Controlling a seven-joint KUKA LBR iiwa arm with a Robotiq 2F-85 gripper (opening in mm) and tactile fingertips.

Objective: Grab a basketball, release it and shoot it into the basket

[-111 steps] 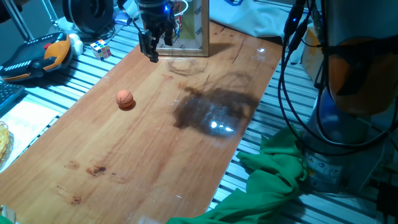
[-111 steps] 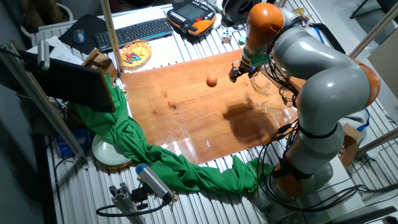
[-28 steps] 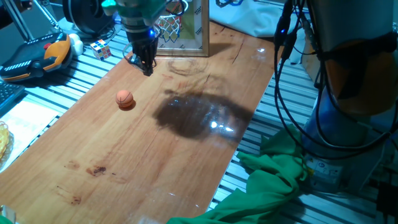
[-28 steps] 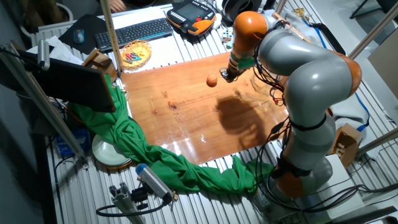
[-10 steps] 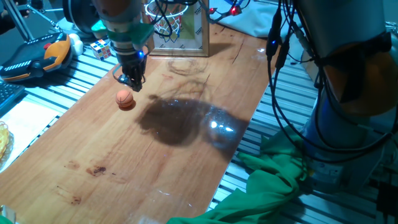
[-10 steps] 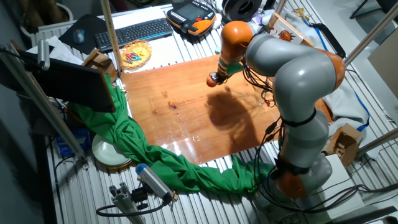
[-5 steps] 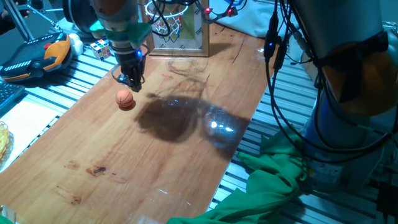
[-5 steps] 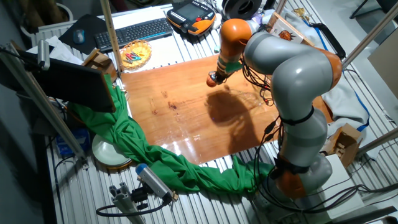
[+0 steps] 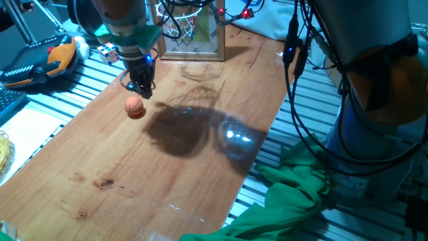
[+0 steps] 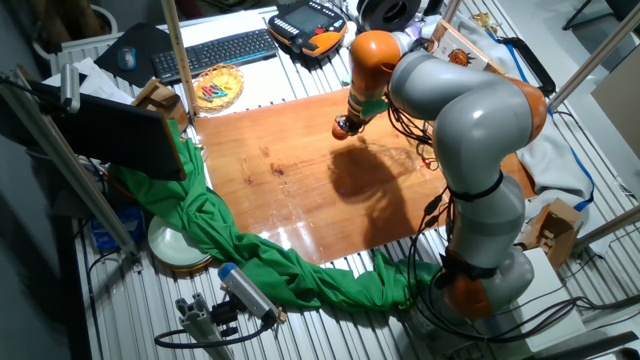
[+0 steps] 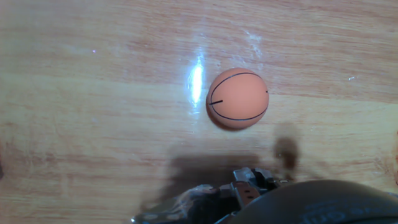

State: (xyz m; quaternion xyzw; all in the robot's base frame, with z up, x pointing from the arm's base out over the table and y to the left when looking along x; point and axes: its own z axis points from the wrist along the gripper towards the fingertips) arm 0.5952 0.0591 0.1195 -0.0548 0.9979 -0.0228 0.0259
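The basketball [image 9: 134,106] is a small orange ball with thin dark seams, lying on the wooden tabletop [image 9: 200,154]. My gripper [image 9: 142,90] hangs just behind and to the right of it, fingers pointing down, slightly apart, holding nothing. In the other fixed view the gripper [image 10: 346,124] stands right by the ball [image 10: 339,131]. The hand view looks down on the ball [image 11: 237,98], free on the wood, ahead of the hand. The basket [image 9: 179,25], orange rim with white net on a wood-framed backboard, stands at the table's far end.
A multicoloured puzzle cube [image 9: 108,52] and an orange-black pendant [image 9: 40,60] lie off the table's left edge. Green cloth [image 9: 294,194] drapes at the right front. Cables [image 9: 304,80] hang along the right side by the arm's base. A keyboard [image 10: 215,50] sits beyond the table.
Over eleven seconds the gripper came from beside the basket down the table to the ball. In the last second it barely shifted. The ball has not moved.
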